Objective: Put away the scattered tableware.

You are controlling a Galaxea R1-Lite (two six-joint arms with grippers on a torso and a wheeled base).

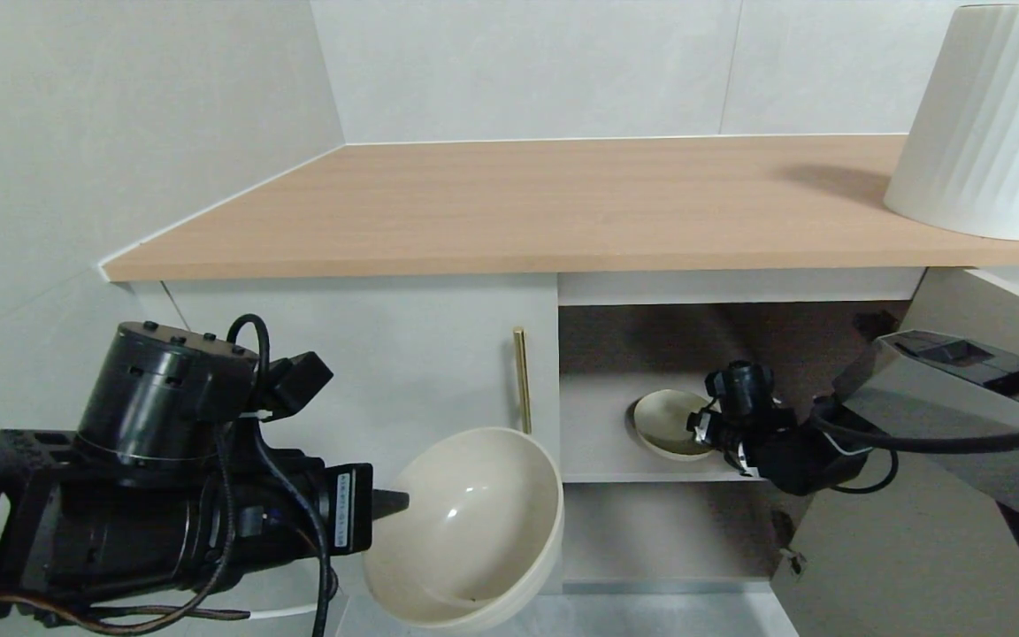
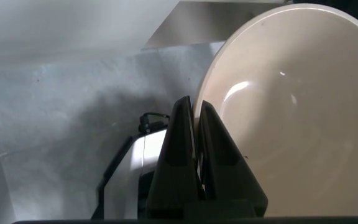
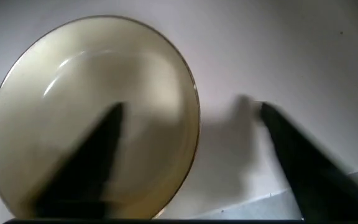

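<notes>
- First, the head view. My left end effector [image 1: 390,502] is closed on the rim of the large cream bowl [image 1: 474,522], which hangs tipped on its side, low in front of the closed cupboard door [image 1: 368,354]. My right end effector [image 1: 702,425] is inside the open cupboard, just beside the small dish [image 1: 664,423] on the shelf [image 1: 593,442], under the worktop [image 1: 518,203]. This view gives me the layout: bowl outside, dish already in.
- Next, the left wrist view adds the pinch itself. The fingers [image 2: 182,143] stand nearly together with the bowl's wall between them. I judge the bowl to be glazed ceramic: stiff, fairly heavy, slick and easy to chip. Held by the rim, its weight hangs off-centre and it may swivel, so a deep bite over the rim is the place to hold.
- Last, the right wrist view adds the spread. The fingers [image 3: 291,155] are wide apart and hold nothing, one across the dish [image 3: 92,93], the other over bare shelf. The dish looks shallow, thin-rimmed and lighter. I cannot tell whether it lies flat or leans.
</notes>
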